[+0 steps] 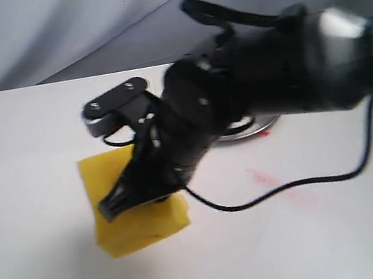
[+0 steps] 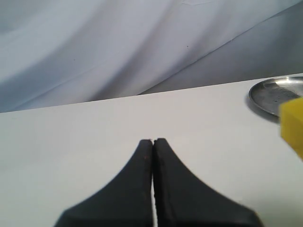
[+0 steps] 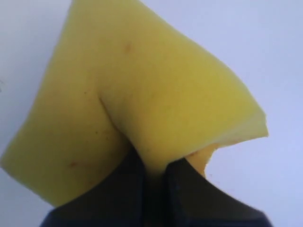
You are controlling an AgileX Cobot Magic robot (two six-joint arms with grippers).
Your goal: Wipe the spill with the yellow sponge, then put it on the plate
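While the right hand (image 3: 154, 163) pinches a fold of the sponge (image 3: 142, 80), its arm (image 1: 283, 73) hides most of the plate (image 1: 247, 128) behind; left hand (image 2: 153, 144) pressed together.

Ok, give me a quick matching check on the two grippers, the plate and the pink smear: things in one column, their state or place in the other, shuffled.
Things:
1. left gripper
2. right gripper
3. plate
4. pink smear

State or place:
A. shut on the yellow sponge
B. partly hidden behind the arm in the exterior view
C. a streak on the white table
D. shut, holding nothing

Pairs: 1-D, 2-A, 3-B, 4-C.
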